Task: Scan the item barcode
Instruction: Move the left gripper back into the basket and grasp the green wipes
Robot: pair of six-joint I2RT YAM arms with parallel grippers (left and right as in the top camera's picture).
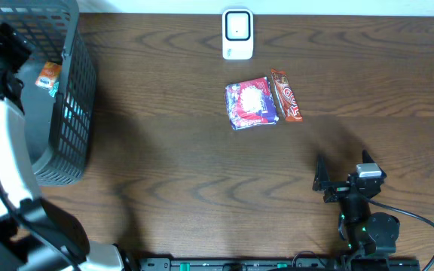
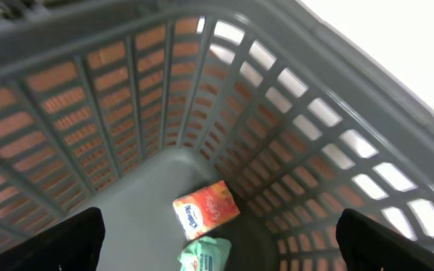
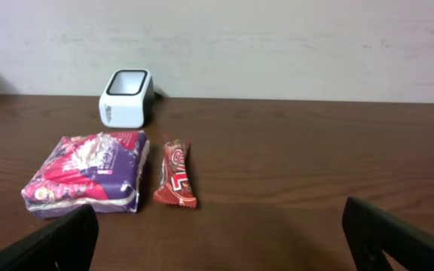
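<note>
I see my left gripper [image 2: 218, 252] spread wide inside the grey basket [image 2: 292, 113] above an orange packet [image 2: 206, 209]; my right gripper [image 3: 221, 241] gapes empty, facing the candy bar [image 3: 176, 175] and scanner [image 3: 126, 98].

Shows a dark brown surface [image 1: 164, 150] with wavy wood grain, filling nearly all of the overhead view and carrying soft, blurred shadows toward its near side. Meets a plain, pale wall [image 3: 292, 45] along the far edge, faintly mottled and scuffed in the right wrist view, with a dim grey shadow low at its left end. Looks evenly and softly lit.
</note>
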